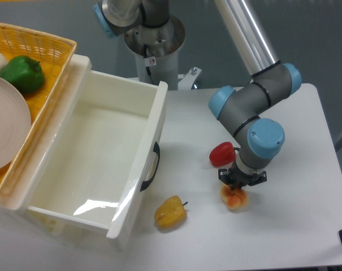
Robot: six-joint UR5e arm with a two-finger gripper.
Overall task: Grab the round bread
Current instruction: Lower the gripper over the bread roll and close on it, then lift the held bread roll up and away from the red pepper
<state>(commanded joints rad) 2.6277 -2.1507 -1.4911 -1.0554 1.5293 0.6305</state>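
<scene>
Two peppers flank the round bread (pixel 235 199) on the tabletop (pixel 284 226): red pepper (pixel 221 154) just behind, yellow pepper (pixel 171 212) well left. End effector (pixel 241 182) sits directly over the bread; the fingers have closed, but whether on the bread, or touching it at all, cannot be told. White bin (pixel 91 164) stands left.

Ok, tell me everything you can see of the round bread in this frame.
The bread is a small orange-tan lump with paler patches, its surface uneven rather than smooth. It lies on the white table, right of the yellow pepper and below the red pepper, touching neither. The pincer is directly over it and covers its upper part, so only the lower portion shows. Whether the fingers have closed on it, or touch it at all, cannot be told from this view.
</scene>
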